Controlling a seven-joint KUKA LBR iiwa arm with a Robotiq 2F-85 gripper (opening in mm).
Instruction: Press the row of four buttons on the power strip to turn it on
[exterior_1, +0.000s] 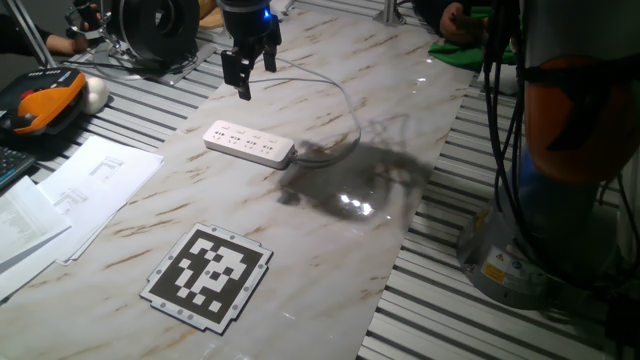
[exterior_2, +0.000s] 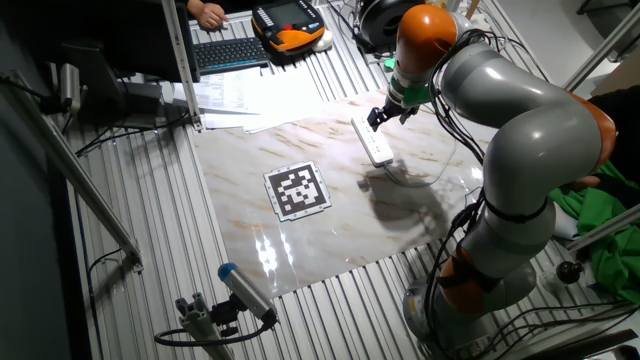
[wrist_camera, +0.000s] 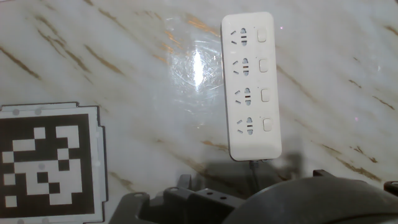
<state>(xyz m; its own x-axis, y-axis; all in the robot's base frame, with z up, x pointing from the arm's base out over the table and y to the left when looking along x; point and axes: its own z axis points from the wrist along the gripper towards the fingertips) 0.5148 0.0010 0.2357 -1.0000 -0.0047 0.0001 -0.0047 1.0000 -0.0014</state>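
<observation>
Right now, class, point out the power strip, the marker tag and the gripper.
power strip (wrist_camera: 251, 87), hand view, middle of its top face
marker tag (exterior_1: 208, 274), one fixed view, centre of its pattern
gripper (exterior_1: 255, 82), one fixed view, between its fingertips

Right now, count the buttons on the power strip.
4, in one row down the right edge of the power strip: buttons, each beside a socket. None looks hidden.

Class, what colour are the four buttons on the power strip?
White, like the power strip; the four buttons show best in the hand view.
</observation>
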